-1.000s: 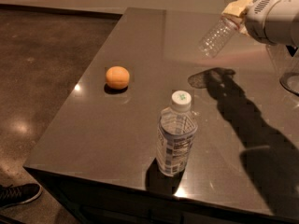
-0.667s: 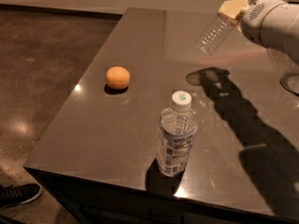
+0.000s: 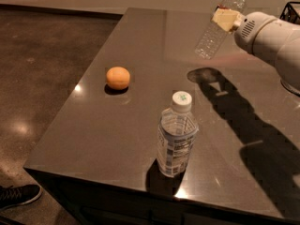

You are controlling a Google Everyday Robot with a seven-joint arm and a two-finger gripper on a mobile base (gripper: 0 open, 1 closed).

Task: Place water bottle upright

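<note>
The water bottle [image 3: 209,40] was held by the gripper [image 3: 227,18] above the worktop [image 3: 140,41], far right. An orange [image 3: 117,77] was seen left, another bottle [image 3: 176,142] nearer.

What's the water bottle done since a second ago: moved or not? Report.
Yes. Held in the gripper, the water bottle has tilted nearer upright, its cap end swinging left, toward the orange's side; its base barely shifted.

Clear ribbed plastic water bottle [image 3: 209,39], glossy table [image 3: 89,139], gripper [image 3: 226,18] top rt
</note>
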